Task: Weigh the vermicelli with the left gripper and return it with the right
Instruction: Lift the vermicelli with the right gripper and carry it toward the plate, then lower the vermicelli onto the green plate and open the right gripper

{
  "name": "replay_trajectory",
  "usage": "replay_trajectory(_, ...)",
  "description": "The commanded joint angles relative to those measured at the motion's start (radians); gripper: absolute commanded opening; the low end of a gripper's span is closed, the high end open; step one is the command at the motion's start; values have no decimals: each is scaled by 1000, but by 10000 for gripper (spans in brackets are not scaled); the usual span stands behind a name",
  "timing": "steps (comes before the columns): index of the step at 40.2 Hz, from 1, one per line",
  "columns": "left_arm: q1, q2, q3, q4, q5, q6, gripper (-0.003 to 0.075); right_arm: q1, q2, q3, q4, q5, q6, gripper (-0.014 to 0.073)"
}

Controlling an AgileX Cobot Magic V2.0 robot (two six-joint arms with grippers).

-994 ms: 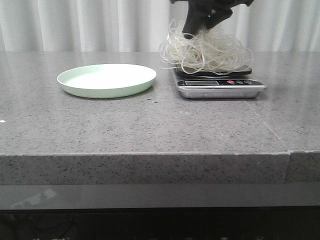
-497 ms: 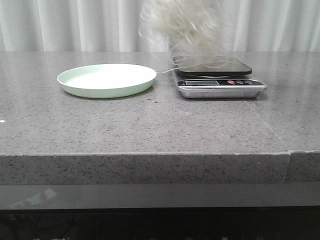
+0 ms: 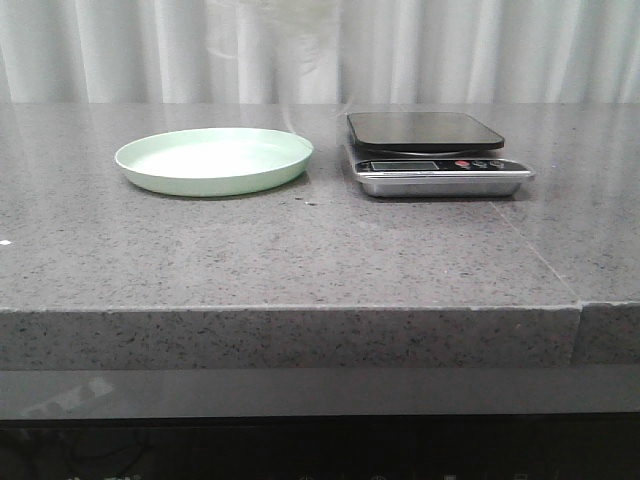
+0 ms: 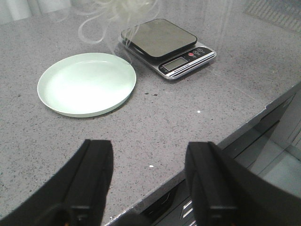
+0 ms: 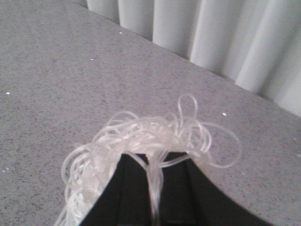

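Observation:
The vermicelli (image 5: 120, 141), a tangle of thin translucent loops, hangs from my right gripper (image 5: 154, 165), which is shut on a few strands high above the table. From the left wrist, only blurred loops of the vermicelli (image 4: 110, 12) show, above the gap between plate and scale. Faint smeared strands of the vermicelli (image 3: 300, 45) appear at the top of the front view. The scale (image 3: 430, 150) has a bare black platform. The pale green plate (image 3: 213, 160) holds nothing. My left gripper (image 4: 150, 174) is open over the table's front edge, well short of the plate (image 4: 87, 84).
The scale (image 4: 164, 44) stands just right of the plate on the grey speckled table (image 3: 300, 250). A white curtain (image 3: 150, 50) hangs behind. The table's front edge (image 4: 244, 125) drops off beside my left gripper.
The vermicelli has been lifted off the scale, up and to the left, almost out of the front view. The right gripper has left that view too.

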Motion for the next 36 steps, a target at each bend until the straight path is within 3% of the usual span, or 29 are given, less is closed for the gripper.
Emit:
replay_trajectory(1, -6, 3, -26, -2, -68, -7, 440, 25, -29, -41, 8, -135, -11, 181)
replay_trajectory(11, -6, 3, -26, -2, -68, -7, 440, 35, 64, -42, 8, -133, -11, 181)
replay_trajectory(27, -6, 3, -26, -2, -68, -7, 440, 38, 156, -42, 52, 17, -11, 188)
replay_trajectory(30, -6, 3, -26, -2, -68, -7, 440, 38, 167, -42, 54, 34, -11, 224)
replay_trajectory(36, -6, 3, -26, -2, -66, -7, 440, 38, 179, -42, 56, 47, -11, 376)
